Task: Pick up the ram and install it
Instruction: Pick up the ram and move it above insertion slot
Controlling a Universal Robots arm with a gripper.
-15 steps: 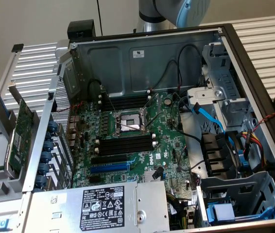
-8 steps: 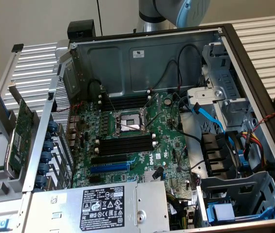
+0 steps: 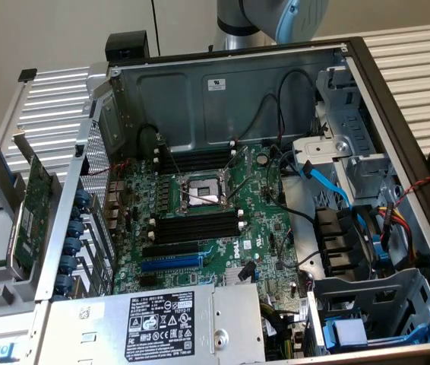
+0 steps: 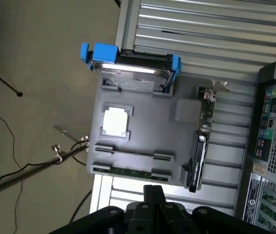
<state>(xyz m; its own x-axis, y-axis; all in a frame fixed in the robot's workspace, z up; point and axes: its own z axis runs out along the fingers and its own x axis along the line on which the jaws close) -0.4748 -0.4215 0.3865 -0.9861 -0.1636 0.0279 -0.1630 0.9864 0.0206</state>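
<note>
- Sitting open on a slatted bench, the computer case (image 3: 222, 84) exposes its motherboard (image 3: 264, 220), with black memory slots (image 3: 196, 226) on either side of the CPU socket (image 3: 200, 194).
- The robot arm (image 3: 268, 19) rises behind the case's rear wall.
- A gray parts tray (image 4: 147, 129) beside the case holds a hard drive (image 4: 133, 68), an expansion card (image 4: 204, 131) and a CPU (image 4: 114, 122).
- The gripper (image 4: 153, 190) hovers over the tray's near edge, fingers pressed together and empty.
- The ram (image 4: 128, 171) lies in the tray's long groove at that edge, untouched.
</note>
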